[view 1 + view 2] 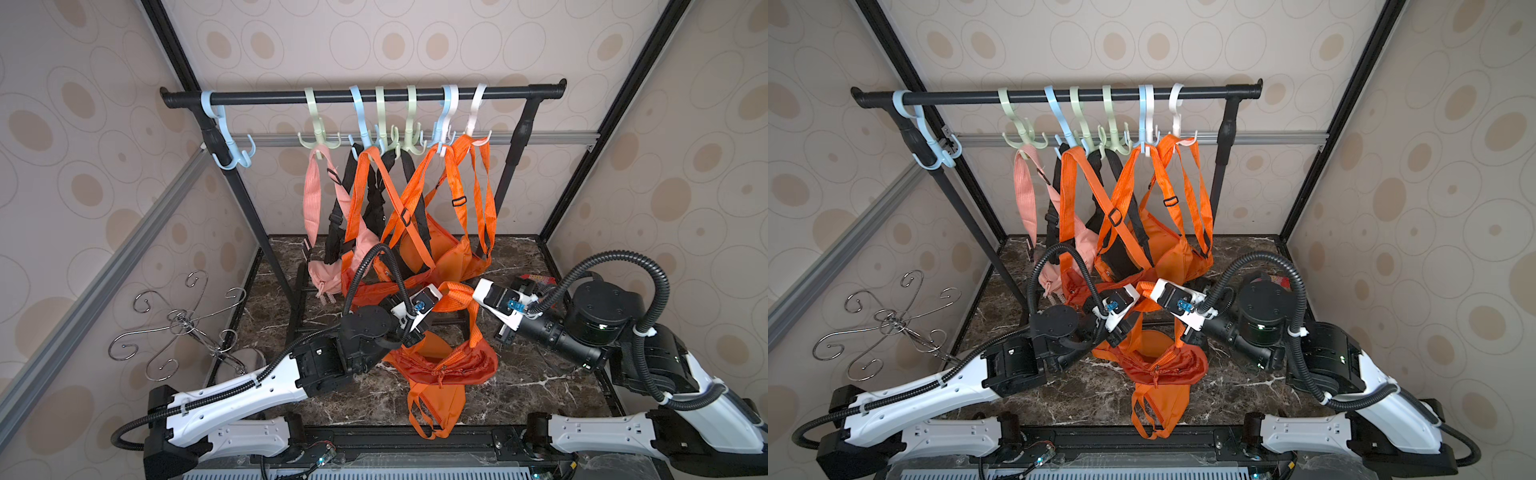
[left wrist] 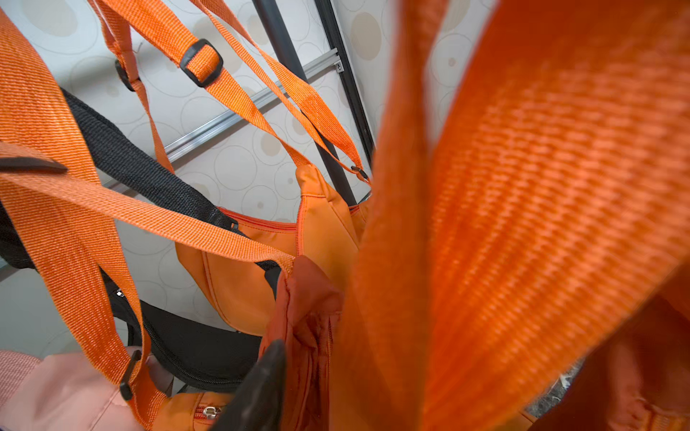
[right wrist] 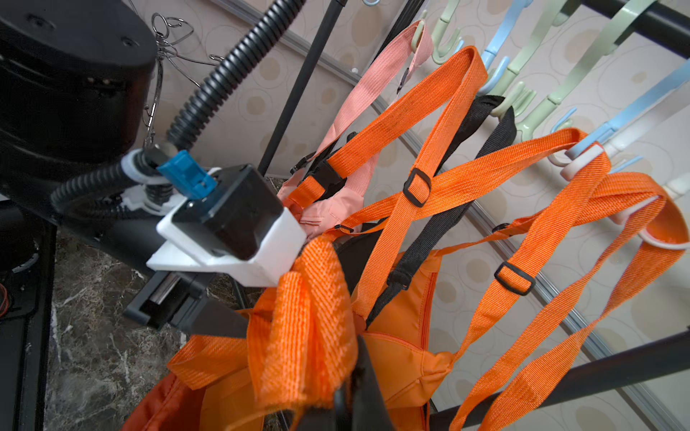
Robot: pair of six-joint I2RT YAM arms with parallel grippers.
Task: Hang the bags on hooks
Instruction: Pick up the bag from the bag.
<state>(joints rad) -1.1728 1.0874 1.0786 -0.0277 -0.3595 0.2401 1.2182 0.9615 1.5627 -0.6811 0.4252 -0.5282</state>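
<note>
Firstly, orange bag [image 1: 444, 361]: its pouch is resting on the marble table [image 1: 540, 374] at the near centre, with a loose loop trailing over the front edge at 6 o'clock.

Strap [image 1: 457, 293]: it is rising from the pouch toward 12 o'clock and bridging the two grippers, with its long axis running 9 to 3 o'clock.

Right gripper [image 3: 353, 377]: its fingers are pressing together on the bunched strap at the 3 o'clock end.

Left gripper [image 1: 441, 300]: it is sitting at the 9 o'clock end with the strap lying across its jaws. One finger [image 2: 261, 384] is showing and the webbing is hiding the other, so I cannot tell whether it is pinching.

Hung bags [image 1: 415, 232]: pink, black and orange ones are crowding the space just beyond, at 12 o'clock.

Rail [image 1: 374, 96]: it is carrying the hooks, farthest and highest. Only the pale blue hook [image 1: 232, 153] is hanging fully bare, at about 10 o'clock from the grippers.

Judgement: the strap loop is needing a lift up and toward 10 o'clock, and the left arm is the nearer one.
</note>
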